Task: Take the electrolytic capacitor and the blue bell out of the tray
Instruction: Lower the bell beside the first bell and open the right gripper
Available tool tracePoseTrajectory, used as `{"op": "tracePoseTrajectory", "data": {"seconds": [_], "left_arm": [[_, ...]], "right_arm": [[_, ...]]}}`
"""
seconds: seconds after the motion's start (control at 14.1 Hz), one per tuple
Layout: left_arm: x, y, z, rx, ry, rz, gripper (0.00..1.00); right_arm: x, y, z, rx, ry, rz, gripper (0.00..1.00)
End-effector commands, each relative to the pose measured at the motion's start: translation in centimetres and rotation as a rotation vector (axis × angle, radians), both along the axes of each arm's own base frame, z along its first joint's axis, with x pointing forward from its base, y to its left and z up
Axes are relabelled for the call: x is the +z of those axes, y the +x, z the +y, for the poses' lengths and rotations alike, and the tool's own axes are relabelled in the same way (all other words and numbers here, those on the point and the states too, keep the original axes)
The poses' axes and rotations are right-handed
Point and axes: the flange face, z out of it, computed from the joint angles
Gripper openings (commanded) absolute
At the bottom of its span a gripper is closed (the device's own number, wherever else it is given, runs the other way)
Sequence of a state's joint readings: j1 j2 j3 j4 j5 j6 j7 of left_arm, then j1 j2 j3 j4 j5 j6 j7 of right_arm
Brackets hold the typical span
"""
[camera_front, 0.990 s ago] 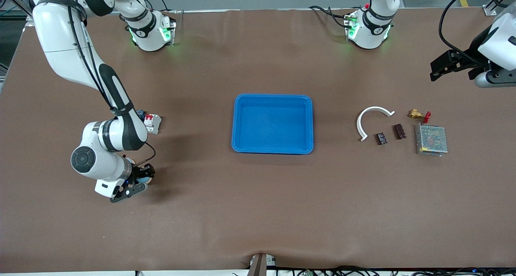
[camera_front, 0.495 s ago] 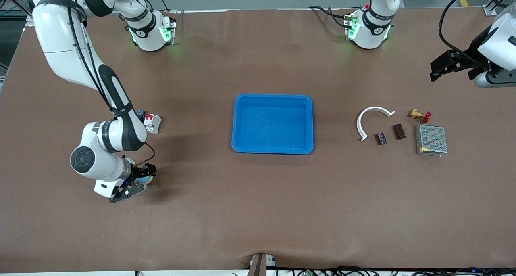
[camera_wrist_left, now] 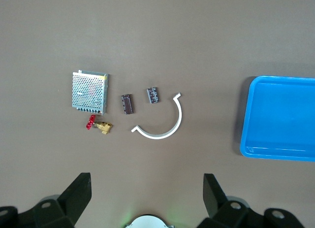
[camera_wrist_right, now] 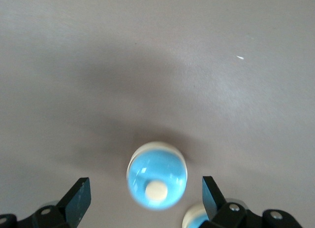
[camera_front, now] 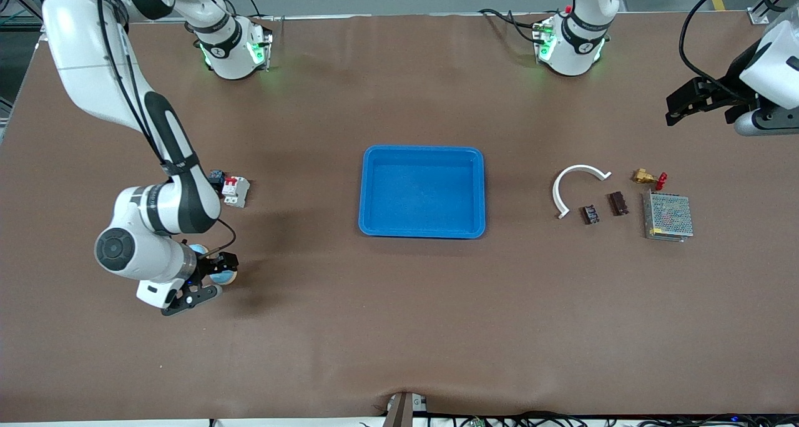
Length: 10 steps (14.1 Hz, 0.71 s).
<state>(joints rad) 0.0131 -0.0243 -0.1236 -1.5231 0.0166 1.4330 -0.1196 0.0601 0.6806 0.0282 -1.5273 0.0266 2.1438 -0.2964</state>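
Directly beneath the right pincer (camera_wrist_right: pixel 145 201), its fingers spread wide and gripping nothing, a small blue bell (camera_wrist_right: pixel 157 175) sits on the brown surface (camera_front: pixel 349 314) toward the right arm's end, between the open fingers but touching neither. It looks like a smooth, glossy dome with a pale button on top: probably light, rigid and slippery, so I would pinch it low across its widest girth. A second pale-rimmed blue piece (camera_wrist_right: pixel 193 219) peeks in just beside it; I cannot tell what it is. Small dark capacitors can be made out by the white curved handle. Well away lies the blue tray (camera_front: pixel 422 191), now empty. The left pincer (camera_wrist_left: pixel 145 198) waits, spread, high over the small parts.
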Motion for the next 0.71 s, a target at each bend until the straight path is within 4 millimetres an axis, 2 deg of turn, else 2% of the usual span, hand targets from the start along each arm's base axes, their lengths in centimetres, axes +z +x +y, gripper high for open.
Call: {"op": "tracePoseTrajectory", "data": {"seconds": [0.0,0.28,0.57,0.64], "left_arm": [[0.3,-0.7,0.1,-0.009,-0.019,-0.013,1.00],[0.3,-0.6,0.0,-0.012,-0.019,-0.013,1.00],[0.4,-0.6,0.0,-0.014,-0.017,-0.024,1.00],[0.5,-0.5,0.0,-0.014,-0.015,-0.025,1.00]], "right_arm": [[8.0,-1.9,0.6,-0.080,0.005,0.057,1.00],[15.9,-4.9,-0.6,-0.112,-0.012,0.121,1.00],[24.3,-8.7,-1.3,-0.195,-0.044,0.137,1.00],[26.1,-9.6,-2.5,-0.211,-0.045,0.137,1.00]]}}
